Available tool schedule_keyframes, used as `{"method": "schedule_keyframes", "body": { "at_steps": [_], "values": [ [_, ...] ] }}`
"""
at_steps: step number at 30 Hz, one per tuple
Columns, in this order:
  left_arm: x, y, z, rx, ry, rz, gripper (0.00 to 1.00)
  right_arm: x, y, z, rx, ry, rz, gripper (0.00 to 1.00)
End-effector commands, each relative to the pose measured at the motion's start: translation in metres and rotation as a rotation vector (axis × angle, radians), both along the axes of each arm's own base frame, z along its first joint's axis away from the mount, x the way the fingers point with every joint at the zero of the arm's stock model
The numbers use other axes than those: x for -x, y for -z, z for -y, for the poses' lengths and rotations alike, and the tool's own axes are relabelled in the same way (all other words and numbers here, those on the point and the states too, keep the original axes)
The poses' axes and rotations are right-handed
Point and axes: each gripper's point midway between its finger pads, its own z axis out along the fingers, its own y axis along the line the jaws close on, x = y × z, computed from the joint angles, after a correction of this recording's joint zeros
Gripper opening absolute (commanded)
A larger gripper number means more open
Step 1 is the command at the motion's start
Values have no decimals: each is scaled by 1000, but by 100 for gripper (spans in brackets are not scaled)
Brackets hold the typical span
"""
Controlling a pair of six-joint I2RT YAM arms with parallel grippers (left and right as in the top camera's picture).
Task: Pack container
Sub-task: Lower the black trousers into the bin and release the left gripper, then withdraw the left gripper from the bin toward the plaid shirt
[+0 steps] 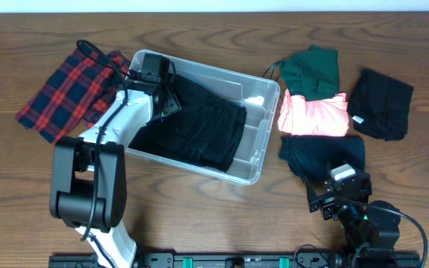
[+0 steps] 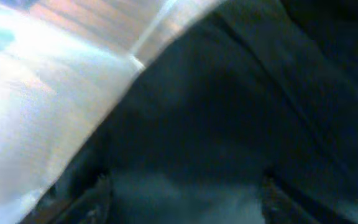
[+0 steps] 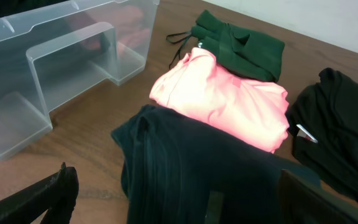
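Note:
The clear container (image 1: 260, 151) stands at the table's middle with a black garment (image 1: 199, 126) spread inside it. My left gripper (image 1: 171, 100) is down in the container's far left part, on that garment. In the left wrist view its fingers (image 2: 182, 199) are wide apart, with black cloth (image 2: 229, 112) filling the frame and the clear container wall (image 2: 48, 112) at the left. My right gripper (image 1: 334, 202) is open and empty at the front right. Its fingers (image 3: 179, 199) hang just over a dark teal garment (image 3: 185, 168).
A red plaid garment (image 1: 73, 85) lies left of the container. To the right lie a green garment (image 1: 311, 67), a pink one (image 1: 315, 115), the dark teal one (image 1: 326, 152) and a black one (image 1: 382, 104). The right wrist view shows the container's end (image 3: 42, 56).

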Motion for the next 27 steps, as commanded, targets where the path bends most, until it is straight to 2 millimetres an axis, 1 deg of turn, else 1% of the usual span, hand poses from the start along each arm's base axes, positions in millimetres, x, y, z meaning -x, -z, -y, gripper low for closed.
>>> {"method": "schedule_keyframes", "body": {
  "at_steps": [1,4,7,10,12,15,18,21,23,24,27],
  "values": [
    [1,-38,1,14,88,60,85,-1,0,3,-8,21,0,99],
    [3,-85,1,-4,155,164,93,-1,0,3,-8,21,0,99],
    [5,-128,-1,-37,233,277,97,-1,0,3,-8,21,0,99],
    [9,-156,-9,-96,316,345,98,-1,0,3,-8,21,0,99],
    [12,-159,-21,-138,350,339,98,-1,0,3,-8,21,0,99],
    [16,-149,-47,-175,349,280,98,-1,0,3,-8,21,0,99],
    [16,-138,-79,-185,277,240,99,-1,0,3,-8,21,0,99],
    [14,-137,-115,-184,196,245,99,-1,0,3,-8,21,0,99],
    [15,-135,-125,-160,229,252,100,-1,0,3,-8,21,0,99],
    [17,-135,-134,-162,223,250,99,-1,0,3,-8,21,0,99],
    [24,-132,-167,-157,112,238,100,-1,0,3,-8,21,0,99]
  ]
}}
